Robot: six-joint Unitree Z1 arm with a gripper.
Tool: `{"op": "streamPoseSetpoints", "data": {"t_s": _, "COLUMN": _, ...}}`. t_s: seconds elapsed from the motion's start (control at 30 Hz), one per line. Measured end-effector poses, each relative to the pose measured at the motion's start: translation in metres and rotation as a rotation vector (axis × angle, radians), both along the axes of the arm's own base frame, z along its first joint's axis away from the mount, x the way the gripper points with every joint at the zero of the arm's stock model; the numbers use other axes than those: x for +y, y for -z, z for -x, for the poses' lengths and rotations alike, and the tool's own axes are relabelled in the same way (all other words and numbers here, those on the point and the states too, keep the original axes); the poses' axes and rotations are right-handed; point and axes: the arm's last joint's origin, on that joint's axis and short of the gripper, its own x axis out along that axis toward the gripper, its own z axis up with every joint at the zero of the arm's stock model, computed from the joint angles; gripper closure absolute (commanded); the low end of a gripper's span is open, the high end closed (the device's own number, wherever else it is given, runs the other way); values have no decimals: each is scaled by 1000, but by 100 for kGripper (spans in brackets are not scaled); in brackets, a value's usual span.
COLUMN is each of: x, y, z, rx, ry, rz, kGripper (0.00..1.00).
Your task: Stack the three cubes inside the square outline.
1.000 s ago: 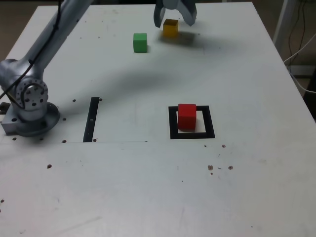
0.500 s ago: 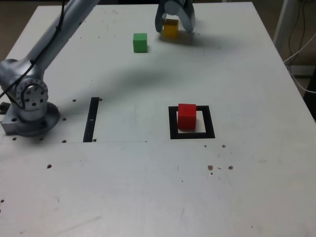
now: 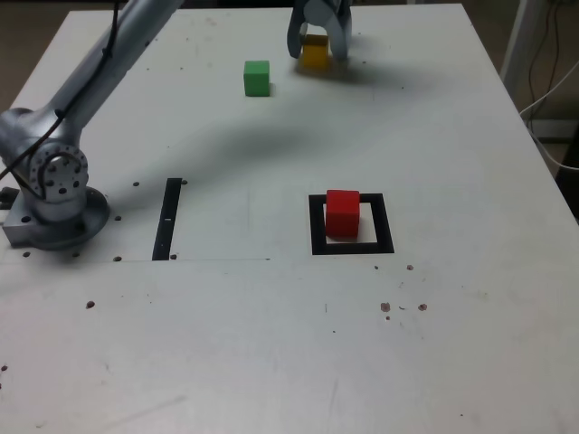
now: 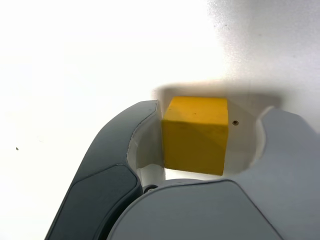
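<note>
- Arm (image 3: 99, 63) stretches from its base at mid-left up to the exterior view's top centre.
- Gripper (image 3: 316, 50) straddles the yellow cube (image 3: 314, 54) on the desk (image 3: 452, 316), jaws narrowed, one finger (image 4: 125, 145) touching it; full grip unclear.

My exterior camera looks down across the bench (image 3: 470, 298) from its near edge; my wrist camera, close-up, shares the yellow cube (image 3: 314, 54) at the far edge.

Bare worktop (image 3: 452, 136) lies between the far edge and the square outline (image 3: 352, 224). The green cube (image 3: 257, 78) stands near the yellow cube (image 3: 314, 54), a clear gap between them. Only the red cube (image 3: 342, 212) occupies the outline; above it is free.
</note>
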Motion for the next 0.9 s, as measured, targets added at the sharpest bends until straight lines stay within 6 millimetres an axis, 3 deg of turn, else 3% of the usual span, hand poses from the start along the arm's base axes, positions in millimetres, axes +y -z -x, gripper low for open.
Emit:
{"op": "streamPoseSetpoints", "data": {"t_s": 0.6, "x": -3, "y": -1, "z": -1, "rx": -15, "ry": -5, "rz": 21, "kGripper": 77}}
{"op": "streamPoseSetpoints", "data": {"t_s": 0.73, "x": -12, "y": -5, "z": 0, "rx": -14, "ry": -24, "rz": 33, "kGripper": 77}}
{"op": "streamPoseSetpoints", "data": {"t_s": 0.9, "x": -34, "y": -27, "z": 1, "rx": -38, "ry": -49, "rz": 32, "kGripper": 77}}
